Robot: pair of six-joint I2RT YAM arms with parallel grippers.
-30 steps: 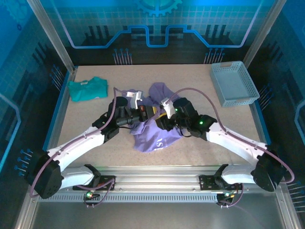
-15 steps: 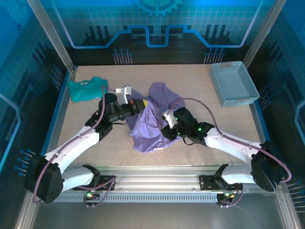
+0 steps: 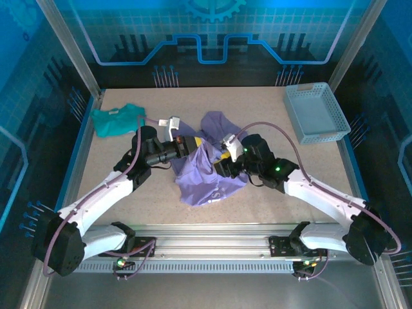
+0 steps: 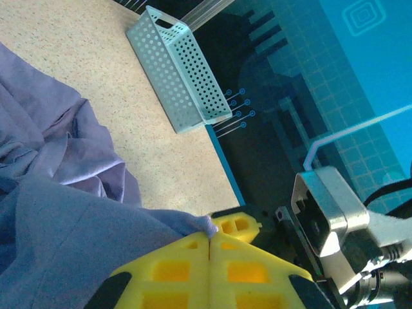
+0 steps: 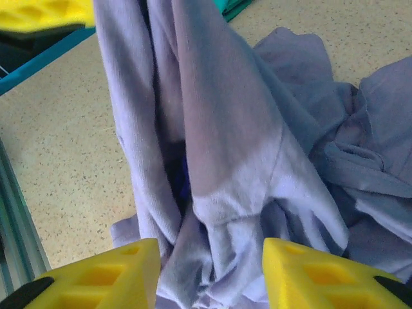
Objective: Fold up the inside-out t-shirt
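The inside-out t-shirt [image 3: 205,181] is lavender and lies crumpled mid-table, one part lifted. My left gripper [image 3: 191,147] is shut on a fold of it; the cloth's edge is pinched at the yellow fingertips [image 4: 210,233], and the t-shirt [image 4: 61,219] drapes away to the left. My right gripper [image 3: 222,158] hangs close beside the left one, over the shirt. In the right wrist view its jaws stand open [image 5: 211,273], with hanging folds of the t-shirt [image 5: 222,135] between and beyond the fingers. White lettering shows faintly near the shirt's front edge.
A smaller teal shirt [image 3: 117,120] lies folded at the back left. A pale blue perforated basket [image 3: 317,113] stands at the back right, also seen from the left wrist as the basket [image 4: 175,67]. Bare tabletop [image 3: 302,167] spreads to the right.
My right gripper's jaws have widened and it is still beside the left gripper. The left gripper stays shut on the shirt, having shifted left and then slightly right.
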